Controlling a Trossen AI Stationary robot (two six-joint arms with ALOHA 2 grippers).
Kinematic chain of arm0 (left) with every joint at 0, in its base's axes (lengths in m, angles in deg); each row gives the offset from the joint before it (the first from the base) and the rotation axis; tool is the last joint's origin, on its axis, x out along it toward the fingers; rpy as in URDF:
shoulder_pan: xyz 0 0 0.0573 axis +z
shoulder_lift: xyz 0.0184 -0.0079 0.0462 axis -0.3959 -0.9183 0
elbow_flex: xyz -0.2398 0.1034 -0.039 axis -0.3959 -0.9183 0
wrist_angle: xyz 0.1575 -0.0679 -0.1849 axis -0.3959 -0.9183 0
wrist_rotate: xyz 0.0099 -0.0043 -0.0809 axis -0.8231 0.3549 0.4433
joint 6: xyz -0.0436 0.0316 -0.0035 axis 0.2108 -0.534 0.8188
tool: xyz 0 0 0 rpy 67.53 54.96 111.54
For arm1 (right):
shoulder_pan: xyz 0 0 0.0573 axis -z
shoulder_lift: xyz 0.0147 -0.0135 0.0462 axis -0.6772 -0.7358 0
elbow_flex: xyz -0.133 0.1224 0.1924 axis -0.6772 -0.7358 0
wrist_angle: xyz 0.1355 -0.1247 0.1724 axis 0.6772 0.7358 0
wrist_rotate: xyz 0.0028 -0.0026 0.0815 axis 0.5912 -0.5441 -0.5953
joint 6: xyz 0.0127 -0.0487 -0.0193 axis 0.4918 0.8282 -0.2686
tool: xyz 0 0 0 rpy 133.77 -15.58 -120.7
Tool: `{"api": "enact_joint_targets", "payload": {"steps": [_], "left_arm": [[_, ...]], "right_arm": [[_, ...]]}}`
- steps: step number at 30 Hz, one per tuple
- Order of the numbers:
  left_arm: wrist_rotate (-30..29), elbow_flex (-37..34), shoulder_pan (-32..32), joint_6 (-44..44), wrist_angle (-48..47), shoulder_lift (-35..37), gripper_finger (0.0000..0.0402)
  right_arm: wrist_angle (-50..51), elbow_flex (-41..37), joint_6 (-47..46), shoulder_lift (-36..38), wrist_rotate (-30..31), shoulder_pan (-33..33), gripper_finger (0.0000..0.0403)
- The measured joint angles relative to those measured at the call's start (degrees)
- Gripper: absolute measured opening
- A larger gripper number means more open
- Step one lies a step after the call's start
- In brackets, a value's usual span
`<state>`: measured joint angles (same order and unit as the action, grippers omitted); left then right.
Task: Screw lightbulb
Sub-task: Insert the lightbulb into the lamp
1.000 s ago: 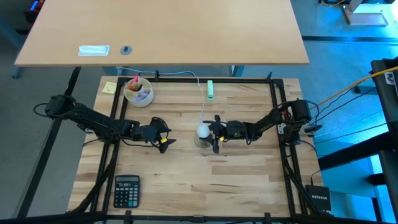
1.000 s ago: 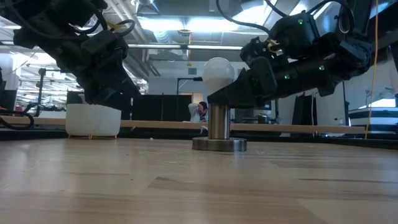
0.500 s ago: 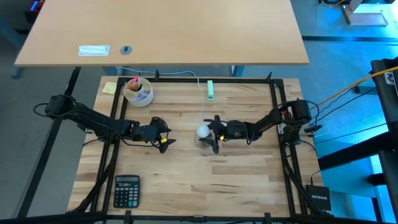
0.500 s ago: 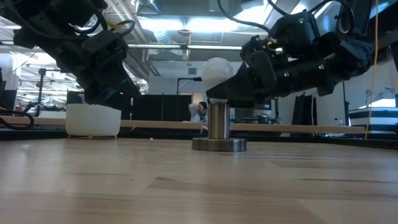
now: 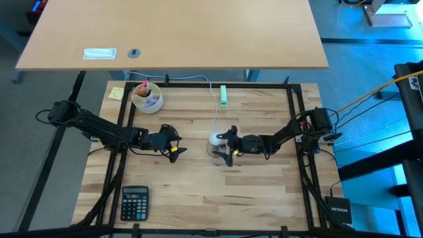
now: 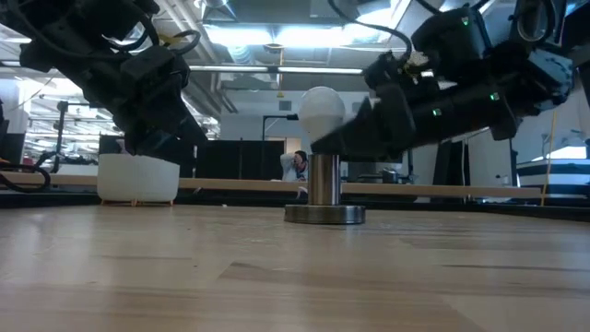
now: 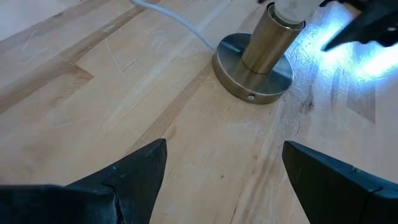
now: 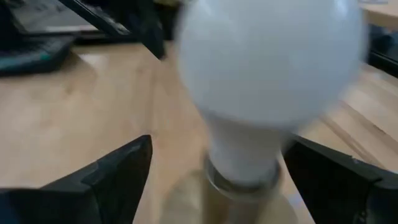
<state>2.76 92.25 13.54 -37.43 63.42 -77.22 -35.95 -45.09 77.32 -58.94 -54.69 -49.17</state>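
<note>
Right gripper [image 5: 226, 147] has just let go of the lightbulb [image 6: 322, 109] and backed off slightly, fingers spread either side, bulb standing upright in the socket base [image 6: 324, 213] mid-table, so probably re-gripping for another turn; left gripper [image 5: 173, 149] idle, open, nearby.

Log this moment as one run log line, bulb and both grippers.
lightbulb: upright in socket base | right gripper: open, beside lightbulb, not gripping | left gripper: open, waiting left of socket base
</note>
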Motion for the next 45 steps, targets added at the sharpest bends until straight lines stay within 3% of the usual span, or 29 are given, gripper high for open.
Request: {"api": "enact_joint_targets", "payload": {"steps": [8,25,36,45], "left_arm": [[0.0,0.0,0.0,0.0,0.0,0.0,0.0310],[0.0,0.0,0.0,0.0,-0.1,0.0,0.0310],[0.0,0.0,0.0,0.0,-0.1,0.0,0.0310],[0.0,0.0,0.0,0.0,-0.1,0.0,0.0310]], "right_arm": [[-7.3,-3.5,-4.0,0.0,1.8,0.2,0.0360],[-7.2,-0.4,-1.1,0.0,-0.3,0.2,0.0356],[-7.2,-0.3,-1.0,0.0,0.6,0.2,0.0274],[-7.0,-0.3,-0.9,0.0,1.7,0.2,0.0230]]}}
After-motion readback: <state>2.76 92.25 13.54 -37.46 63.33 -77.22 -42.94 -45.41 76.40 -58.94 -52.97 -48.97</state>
